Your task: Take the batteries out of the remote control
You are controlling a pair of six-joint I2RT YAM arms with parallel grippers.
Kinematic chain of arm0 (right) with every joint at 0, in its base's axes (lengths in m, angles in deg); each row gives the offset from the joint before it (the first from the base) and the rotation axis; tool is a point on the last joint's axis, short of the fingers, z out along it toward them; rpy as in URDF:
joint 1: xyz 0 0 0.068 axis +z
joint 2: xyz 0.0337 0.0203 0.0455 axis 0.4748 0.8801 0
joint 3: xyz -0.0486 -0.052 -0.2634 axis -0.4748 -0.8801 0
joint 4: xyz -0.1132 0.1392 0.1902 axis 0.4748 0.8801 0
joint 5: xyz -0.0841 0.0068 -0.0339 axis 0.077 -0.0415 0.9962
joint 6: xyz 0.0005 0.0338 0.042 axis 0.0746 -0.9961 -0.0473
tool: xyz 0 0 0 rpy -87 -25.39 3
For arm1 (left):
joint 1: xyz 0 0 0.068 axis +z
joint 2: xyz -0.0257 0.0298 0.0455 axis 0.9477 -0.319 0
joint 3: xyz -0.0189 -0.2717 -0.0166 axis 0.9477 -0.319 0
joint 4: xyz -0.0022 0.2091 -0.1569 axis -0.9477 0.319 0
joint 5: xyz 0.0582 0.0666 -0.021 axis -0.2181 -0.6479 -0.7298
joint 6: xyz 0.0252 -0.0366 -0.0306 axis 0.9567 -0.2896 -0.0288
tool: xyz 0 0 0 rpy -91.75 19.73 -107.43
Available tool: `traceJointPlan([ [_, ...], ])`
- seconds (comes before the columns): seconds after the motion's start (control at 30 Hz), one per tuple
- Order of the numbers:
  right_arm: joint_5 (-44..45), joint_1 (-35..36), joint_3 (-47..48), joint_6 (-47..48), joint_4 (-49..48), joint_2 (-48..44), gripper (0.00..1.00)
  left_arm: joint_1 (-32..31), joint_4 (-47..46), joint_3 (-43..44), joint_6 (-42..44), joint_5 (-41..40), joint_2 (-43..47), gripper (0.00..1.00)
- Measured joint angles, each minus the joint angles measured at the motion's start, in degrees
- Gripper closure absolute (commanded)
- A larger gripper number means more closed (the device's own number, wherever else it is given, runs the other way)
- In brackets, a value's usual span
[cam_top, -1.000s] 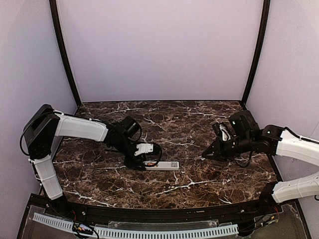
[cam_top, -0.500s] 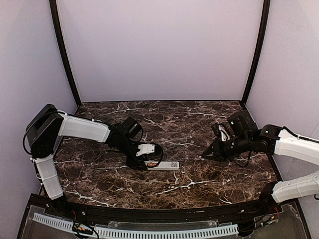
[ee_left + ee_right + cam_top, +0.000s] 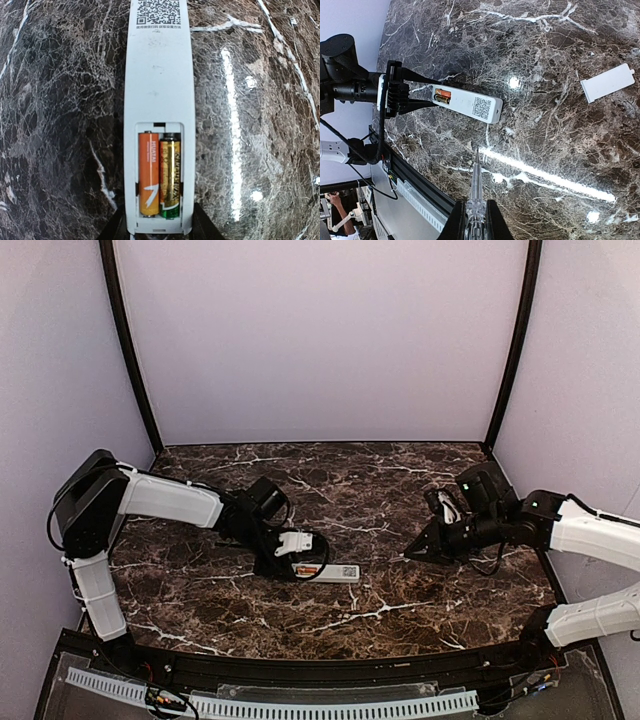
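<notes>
The white remote control [image 3: 159, 75] lies back-up on the marble table, its battery recess open. Two batteries sit side by side in it, one orange [image 3: 149, 172] and one gold-green [image 3: 170, 177]. My left gripper [image 3: 159, 231] is shut on the remote's battery end, one finger on each long side. In the top view the remote [image 3: 335, 572] lies left of centre with the left gripper [image 3: 292, 566] at its left end. My right gripper [image 3: 476, 222] is shut on a thin clear stick [image 3: 476, 185]. The stick's tip points toward the remote [image 3: 467, 104] but stays apart from it.
A small flat white cover piece [image 3: 609, 83] lies on the table to the right of the remote. The table's front edge with a black rail and white ribbed strip [image 3: 270, 702] runs along the near side. Purple walls enclose the back and sides.
The left gripper has shifted slightly right along the remote's end. The right gripper with the stick has stayed about where it was.
</notes>
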Motion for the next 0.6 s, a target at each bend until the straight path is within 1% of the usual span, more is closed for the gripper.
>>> traceJointPlan([
  [0.23, 0.0, -0.02, 0.0, -0.09, 0.0, -1.42, 1.0, -2.08, -0.35, -0.9, -2.27, -1.84, 1.57, 0.81],
  [0.4, 0.0, -0.02, -0.02, -0.17, 0.04, -2.82, 1.0, -6.71, -0.33, -2.47, -5.95, -2.51, 5.25, 0.81],
  [0.6, 0.07, -0.04, -0.63, -0.63, 0.22, -5.64, 1.0, -11.3, -0.7, -4.5, -12.96, -3.23, 9.79, 0.81],
])
